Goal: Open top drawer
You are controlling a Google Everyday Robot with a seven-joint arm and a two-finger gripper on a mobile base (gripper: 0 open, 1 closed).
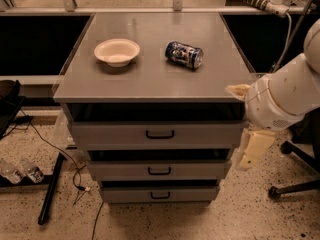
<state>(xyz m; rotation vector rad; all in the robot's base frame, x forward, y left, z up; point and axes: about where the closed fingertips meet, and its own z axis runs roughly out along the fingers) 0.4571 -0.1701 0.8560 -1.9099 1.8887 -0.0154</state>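
Observation:
The top drawer (200, 134) is the widest of three grey drawers under the grey tabletop, with a small black loop handle (160, 134) at its middle. A dark gap shows above its front. My gripper (246, 121) is at the cabinet's right front corner, level with the top drawer's right end and well right of the handle. Its two cream fingers (255, 149) stand apart, one up by the tabletop edge and one down beside the drawers, and they hold nothing.
A white bowl (117, 52) and a blue can (184, 55) lying on its side rest on the tabletop (150, 81). Two narrower drawers (200, 170) sit below. Cables and a black stand lie on the floor at left; a chair base (295, 189) stands at right.

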